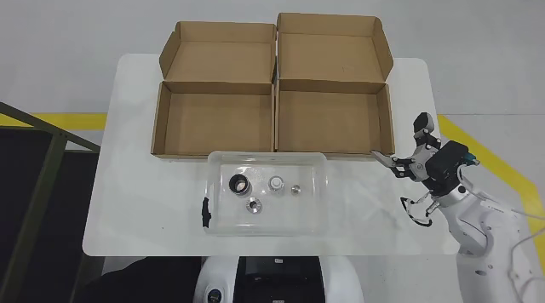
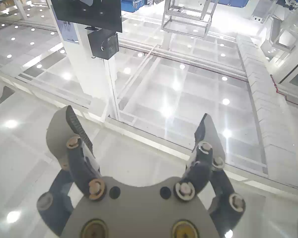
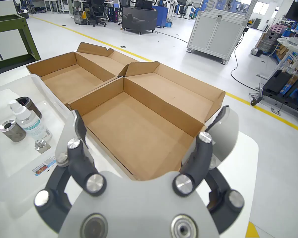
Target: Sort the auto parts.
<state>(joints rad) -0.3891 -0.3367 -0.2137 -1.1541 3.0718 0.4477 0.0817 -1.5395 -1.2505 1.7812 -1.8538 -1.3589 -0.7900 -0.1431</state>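
Observation:
A clear plastic tray (image 1: 315,218) sits at the table's front middle. In it lie a dark ring-shaped part (image 1: 239,185) (image 3: 27,104), a small white spray bottle (image 1: 276,183) (image 3: 29,122), a small metal piece (image 1: 295,189) (image 3: 42,146) and a metal cylinder (image 1: 254,208) (image 3: 11,130). Behind the tray, two open cardboard boxes stand side by side, the left box (image 1: 213,122) (image 3: 69,77) and the right box (image 1: 334,121) (image 3: 139,125). My right gripper (image 1: 395,135) (image 3: 151,111) is open, holds nothing, and hangs by the right box's front right corner. My left gripper (image 2: 136,115) is open and holds nothing, with the room behind it.
A black piece (image 1: 205,212) lies at the tray's left edge. The white table (image 1: 136,175) has bare room left of the boxes and along its right side. A dark green frame (image 1: 34,158) stands off the table's left edge.

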